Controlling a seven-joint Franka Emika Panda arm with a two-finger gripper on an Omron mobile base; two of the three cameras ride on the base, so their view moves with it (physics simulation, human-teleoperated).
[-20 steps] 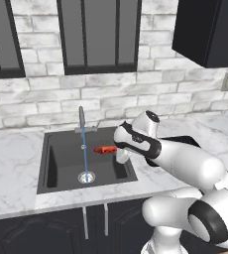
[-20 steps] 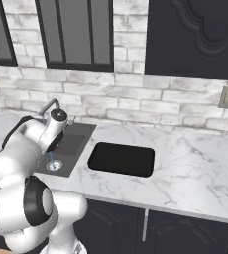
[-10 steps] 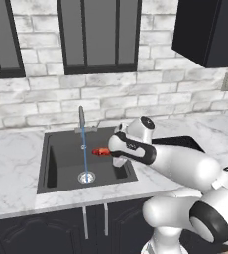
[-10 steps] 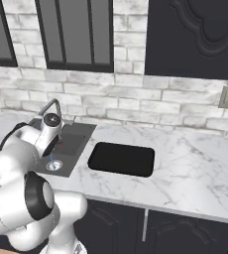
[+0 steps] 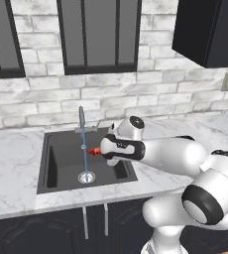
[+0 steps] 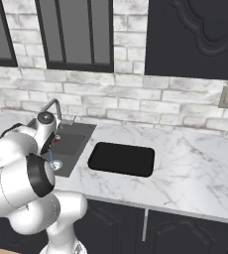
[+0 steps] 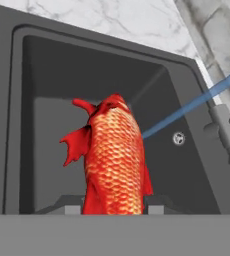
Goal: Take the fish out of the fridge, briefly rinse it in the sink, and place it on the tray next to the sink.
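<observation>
- Fish (image 7: 114, 160) at frame centre, clamped in the hand (image 7: 114, 206), over the sink (image 7: 32, 75).
- Blue water stream (image 7: 187, 111) touches it from the right.
- Tray (image 6: 121, 158) sits beside the sink on the counter (image 6: 195, 173).

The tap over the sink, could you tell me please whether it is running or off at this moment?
Running. A thin blue stream falls from the tap to the drain of the sink, right beside the fish held in the pincer.

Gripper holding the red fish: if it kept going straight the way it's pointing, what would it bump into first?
Probably the blue water stream, just past the fish held in the gripper; beyond it, the far wall of the sink. Depth is hard to judge.
</observation>
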